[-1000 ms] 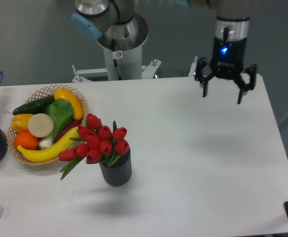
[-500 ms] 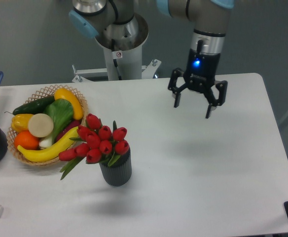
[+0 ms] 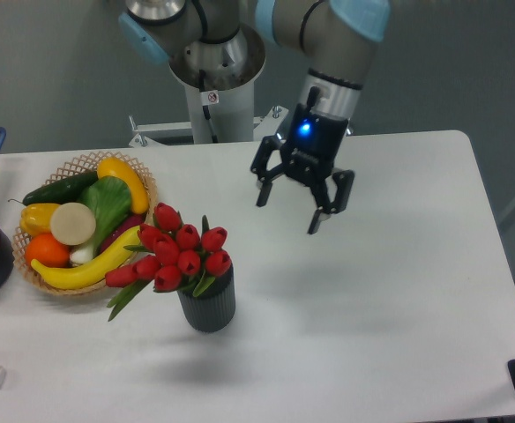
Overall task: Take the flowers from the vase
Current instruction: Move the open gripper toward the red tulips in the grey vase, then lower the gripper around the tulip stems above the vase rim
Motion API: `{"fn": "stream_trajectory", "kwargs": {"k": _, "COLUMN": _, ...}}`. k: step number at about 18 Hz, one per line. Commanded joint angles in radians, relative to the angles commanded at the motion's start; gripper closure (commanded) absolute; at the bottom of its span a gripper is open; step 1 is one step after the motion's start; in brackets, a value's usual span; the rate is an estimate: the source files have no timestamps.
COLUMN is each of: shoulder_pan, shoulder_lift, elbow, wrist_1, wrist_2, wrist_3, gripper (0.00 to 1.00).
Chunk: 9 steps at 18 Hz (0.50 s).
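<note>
Red tulip buds make up the flowers (image 3: 176,254), a bunch sitting just left of the frame's centre with stems down in the vase (image 3: 208,302), a dark ribbed cylinder standing upright on the white table (image 3: 390,291). The buds spread wider than the vase mouth and lean toward the left, and a few green leaves hang out lower left, so the open side for a grasp looks to be from above or from the right. Beside them, at the left of the frame, a wicker basket (image 3: 87,162) holds fruit and vegetables, its near edge just beside the bunch, which probably rules out coming in from that side. The gripper (image 3: 294,211) hangs in the upper middle of the frame, to the right of and above the flowers, apart from them and holding nothing, its two fingers spread wide. The wrist is tilted so the fingers point down and slightly toward the lower left, with a blue light lit on the body.
</note>
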<state>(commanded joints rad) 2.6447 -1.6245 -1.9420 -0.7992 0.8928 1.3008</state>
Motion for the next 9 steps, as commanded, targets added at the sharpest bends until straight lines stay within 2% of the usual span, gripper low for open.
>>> {"fn": "stream_trajectory", "kwargs": {"k": 6, "shoulder_pan": -0.058, "shoulder_lift": -0.003, "elbow": -0.006, "wrist_1": -0.002, "wrist_2": -0.008, "wrist_3": -0.003, "gripper": 0.00}}
{"fn": "stream_trajectory", "kwargs": {"k": 9, "shoulder_pan": -0.078, "shoulder_lift": -0.031, "elbow": 0.005, "wrist_1": 0.000, "wrist_2": -0.011, "wrist_3": -0.008, "gripper": 0.00}}
